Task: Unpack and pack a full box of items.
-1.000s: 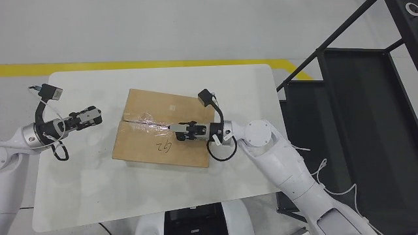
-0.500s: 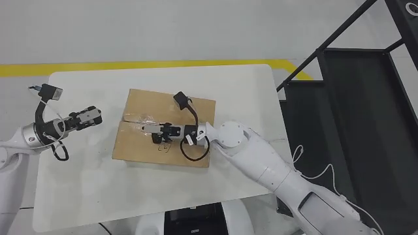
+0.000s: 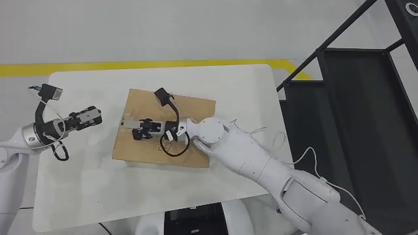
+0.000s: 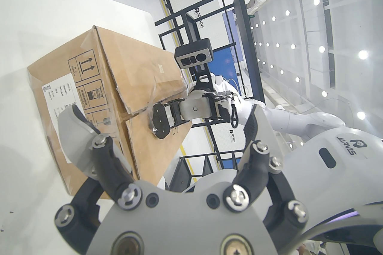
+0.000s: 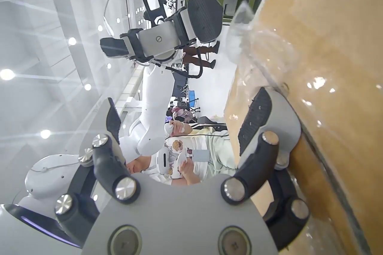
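A brown cardboard box (image 3: 185, 108) lies closed in the middle of the white table (image 3: 78, 183), with crumpled clear tape (image 3: 147, 119) along its top seam. My right gripper (image 3: 139, 130) is over the seam's left end, open, with nothing between its fingers. In the right wrist view one finger (image 5: 260, 115) rests against the box (image 5: 329, 44) beside the torn tape (image 5: 263, 59). My left gripper (image 3: 91, 116) hangs open, left of the box and apart from it. The left wrist view shows the box (image 4: 119, 68) ahead of it, with the right gripper (image 4: 160, 121) on the box's top edge.
A black metal rack (image 3: 353, 91) stands off the table's right side. A yellow line (image 3: 130, 67) runs on the floor behind the table. Bare table lies in front of and to the left of the box.
My right gripper has slid leftward along the box's top seam, from about the middle to the left end. The left arm has kept still.
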Controlling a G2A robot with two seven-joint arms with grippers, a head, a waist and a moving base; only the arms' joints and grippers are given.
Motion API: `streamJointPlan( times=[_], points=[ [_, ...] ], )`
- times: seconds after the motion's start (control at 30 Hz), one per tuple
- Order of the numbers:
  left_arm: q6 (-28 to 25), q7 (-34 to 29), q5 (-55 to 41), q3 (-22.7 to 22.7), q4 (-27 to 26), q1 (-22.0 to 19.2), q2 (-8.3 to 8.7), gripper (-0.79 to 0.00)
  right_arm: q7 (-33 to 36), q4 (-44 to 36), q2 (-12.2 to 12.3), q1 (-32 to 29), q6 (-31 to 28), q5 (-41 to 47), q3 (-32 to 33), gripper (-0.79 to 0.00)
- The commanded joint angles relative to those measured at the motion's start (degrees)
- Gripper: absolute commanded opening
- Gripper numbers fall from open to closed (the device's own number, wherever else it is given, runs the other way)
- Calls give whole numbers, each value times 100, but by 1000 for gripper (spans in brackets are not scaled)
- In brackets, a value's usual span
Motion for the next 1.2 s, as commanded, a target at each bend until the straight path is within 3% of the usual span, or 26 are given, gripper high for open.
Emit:
streamJointPlan(
  times=[0.0,0.3,0.6,1.03,1.17],
  points=[
    [0,0,0,0,0,0,0,0,-6,155,-112,106,-63,45,-104,0],
    [0,0,0,0,0,0,0,0,192,844,-462,283,-435,195,-338,0],
    [0,0,0,0,0,0,0,0,424,1115,-513,413,-939,300,-27,0],
    [0,0,0,0,0,0,0,0,589,1206,-644,353,-903,107,-40,0],
    [0,0,0,0,0,0,0,0,230,1086,-831,234,-807,-109,-315,0]
  ],
)
